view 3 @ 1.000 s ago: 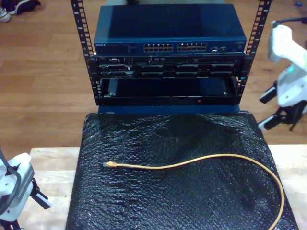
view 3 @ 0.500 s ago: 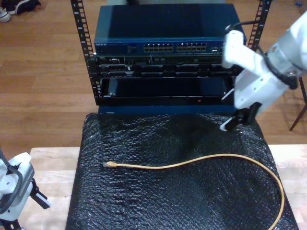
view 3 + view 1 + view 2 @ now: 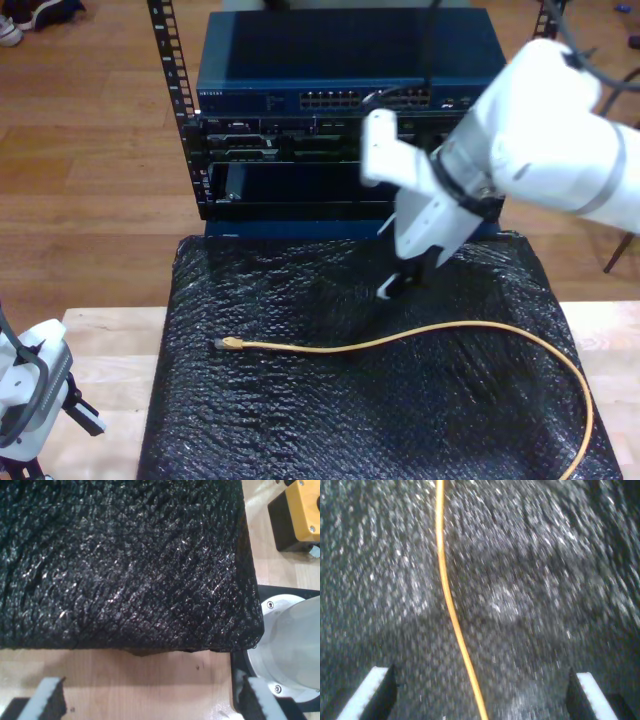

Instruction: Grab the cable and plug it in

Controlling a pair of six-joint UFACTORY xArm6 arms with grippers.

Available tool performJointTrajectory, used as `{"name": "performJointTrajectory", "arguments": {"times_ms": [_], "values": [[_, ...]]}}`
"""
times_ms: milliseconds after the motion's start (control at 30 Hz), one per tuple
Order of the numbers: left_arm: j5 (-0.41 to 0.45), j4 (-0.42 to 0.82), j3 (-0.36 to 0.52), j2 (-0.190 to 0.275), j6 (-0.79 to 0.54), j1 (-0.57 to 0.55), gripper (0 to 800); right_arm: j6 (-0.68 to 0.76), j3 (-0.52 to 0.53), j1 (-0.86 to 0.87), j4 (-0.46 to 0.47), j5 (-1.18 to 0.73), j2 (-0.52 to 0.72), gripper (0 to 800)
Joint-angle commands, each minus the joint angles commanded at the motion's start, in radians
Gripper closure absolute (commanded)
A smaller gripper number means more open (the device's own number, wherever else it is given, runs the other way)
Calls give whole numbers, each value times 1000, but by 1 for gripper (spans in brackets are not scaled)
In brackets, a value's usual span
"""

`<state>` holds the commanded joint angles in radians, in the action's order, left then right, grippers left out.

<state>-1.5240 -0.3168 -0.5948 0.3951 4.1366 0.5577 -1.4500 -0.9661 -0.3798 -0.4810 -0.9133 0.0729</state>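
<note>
The yellow-orange cable (image 3: pixel 400 341) lies on the black mat (image 3: pixel 300 420), its clear plug (image 3: pixel 226 343) toward the exterior view's left and its tail curving off the mat's near right corner. My second gripper (image 3: pixel 398 284) hovers just above the cable's middle stretch. In the second wrist view the cable (image 3: pixel 448 597) runs lengthwise between the open fingers (image 3: pixel 372 692), nearer to one of them and touching neither. My first gripper (image 3: pixel 80 418) sits low at the exterior view's lower left, open (image 3: pixel 152 702), over bare wood beside the mat's edge (image 3: pixel 150 645).
A blue network switch (image 3: pixel 350 60) with rows of ports (image 3: pixel 365 99) sits on a black rack (image 3: pixel 350 170) behind the mat. A yellow box (image 3: pixel 300 510) and a round grey arm base (image 3: pixel 295 640) stand near my first gripper. Wooden tabletop (image 3: pixel 100 340) flanks the mat.
My second arm has swung in from the exterior view's right to the middle of the mat and come down toward the cable. The cable and my first gripper have stayed put.
</note>
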Motion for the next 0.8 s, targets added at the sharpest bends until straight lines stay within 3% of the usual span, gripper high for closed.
{"name": "performJointTrajectory", "arguments": {"times_ms": [800], "values": [[2, 0, 2, 0, 9, -2, 0, 124, -78, -239, 5, 153, -173, 7]]}}
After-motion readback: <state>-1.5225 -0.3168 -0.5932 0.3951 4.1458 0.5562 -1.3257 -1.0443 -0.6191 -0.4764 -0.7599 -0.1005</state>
